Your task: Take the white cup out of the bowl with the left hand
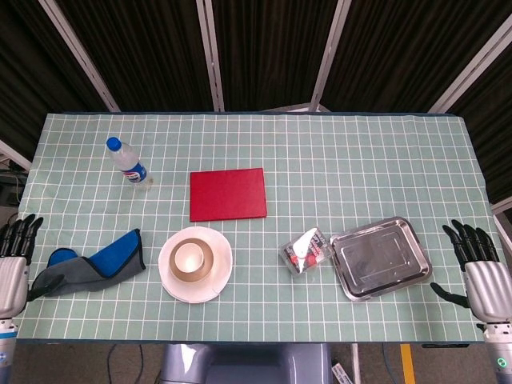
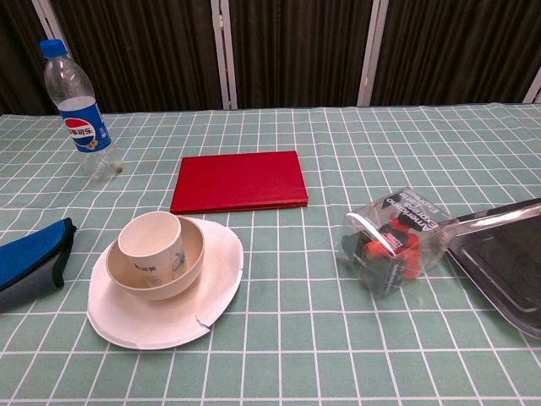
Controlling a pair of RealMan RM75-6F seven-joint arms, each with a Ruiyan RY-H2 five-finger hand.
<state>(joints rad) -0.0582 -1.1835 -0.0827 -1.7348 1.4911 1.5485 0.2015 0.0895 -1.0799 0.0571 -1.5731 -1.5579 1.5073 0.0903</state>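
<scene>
The white cup (image 1: 188, 256) (image 2: 153, 243) stands upright inside a tan bowl (image 1: 206, 264) (image 2: 191, 259), which rests on a white plate (image 1: 221, 274) (image 2: 215, 292) near the table's front. My left hand (image 1: 14, 266) shows at the far left edge of the head view, beside the table, fingers spread and holding nothing, well left of the bowl. At the far right edge my right hand (image 1: 481, 274) hangs the same way, fingers apart and empty. Neither hand shows in the chest view.
A blue and grey cloth (image 1: 92, 265) (image 2: 30, 262) lies between my left hand and the plate. Behind stand a water bottle (image 1: 129, 164) (image 2: 78, 110) and a red book (image 1: 228, 194) (image 2: 240, 180). A clear packet (image 1: 306, 250) (image 2: 392, 240) and a metal tray (image 1: 381, 258) (image 2: 503, 262) lie to the right.
</scene>
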